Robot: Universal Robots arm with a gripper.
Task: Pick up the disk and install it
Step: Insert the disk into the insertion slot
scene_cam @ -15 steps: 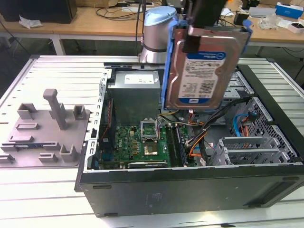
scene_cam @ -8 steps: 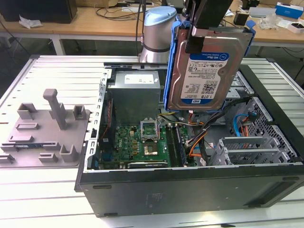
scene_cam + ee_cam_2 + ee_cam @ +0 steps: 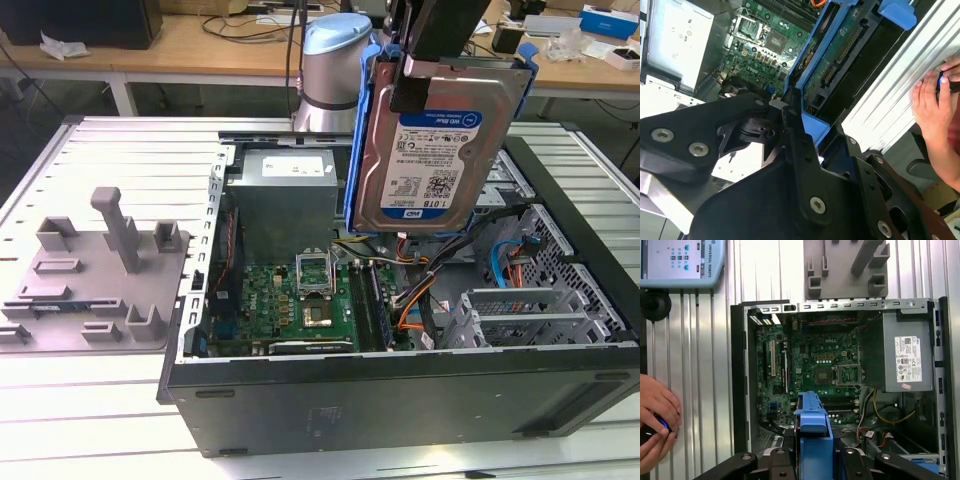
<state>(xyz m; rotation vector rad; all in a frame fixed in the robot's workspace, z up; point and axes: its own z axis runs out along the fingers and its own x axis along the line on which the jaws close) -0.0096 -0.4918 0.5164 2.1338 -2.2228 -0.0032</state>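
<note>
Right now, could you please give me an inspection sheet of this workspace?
Surface: ribbed metal table, carrying the open computer case.
Job's things: the disk, blue-framed, held upright above the case, not yet seated.
Clutter: grey plastic fixture on the table, at the exterior view's left of the case.
Grippers: gripper shut on the disk's upper edge.
Cables: orange and blue cables loose inside the case, below the disk.
Surroundings: a person's hands at the table edge; teach pendant; wooden benches behind.
</note>
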